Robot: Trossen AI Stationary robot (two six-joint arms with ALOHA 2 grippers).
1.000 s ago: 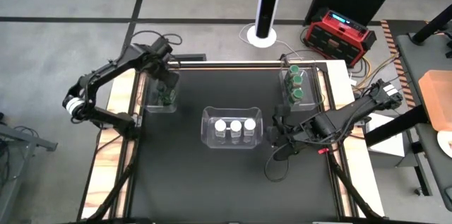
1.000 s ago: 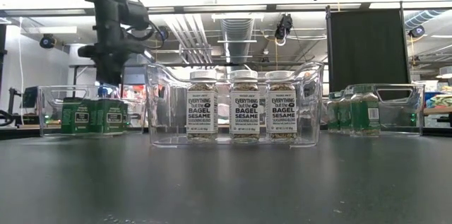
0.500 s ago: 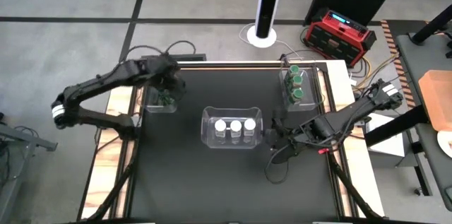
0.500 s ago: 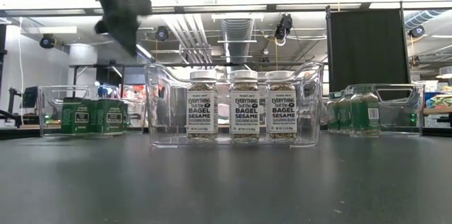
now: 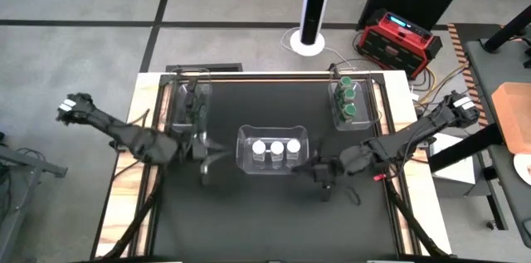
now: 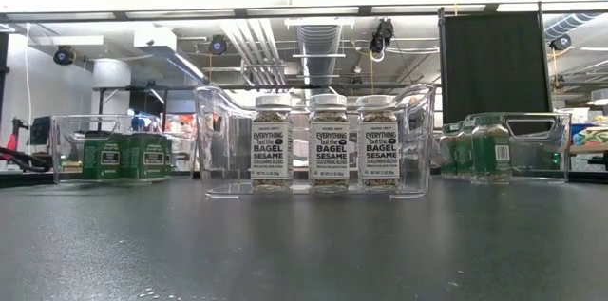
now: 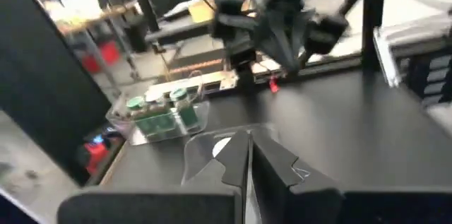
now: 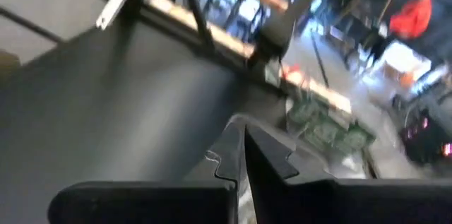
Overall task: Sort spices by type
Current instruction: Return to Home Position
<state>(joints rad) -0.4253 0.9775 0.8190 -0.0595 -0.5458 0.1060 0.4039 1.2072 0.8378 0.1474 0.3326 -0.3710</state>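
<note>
Three white-lidded spice jars (image 5: pixel 272 148) stand upright in the clear middle bin (image 5: pixel 246 166). Dark-lidded jars (image 5: pixel 194 110) stand in the far-left bin (image 5: pixel 176 117), and green-lidded jars (image 5: pixel 348 99) stand in the far-right bin (image 5: pixel 335 116). My left gripper (image 5: pixel 217 156) is shut and empty, high beside the middle bin's left end, pointing right. My right gripper (image 5: pixel 304 167) is shut and empty at the middle bin's near right corner, pointing left. Neither gripper shows in the low view.
The black table top is bare in front of the bins (image 6: pixel 304 244). A red power unit (image 5: pixel 398 35) and a white pole base (image 5: pixel 311 43) stand on the floor beyond the far edge. Wooden side rails (image 5: pixel 141 143) flank the mat.
My left gripper has left the space above the far-left bin, swung toward the near edge and gone up, ending beside the middle bin's left end. My right gripper has moved a little leftward toward the middle bin. The jars and bins have stayed put.
</note>
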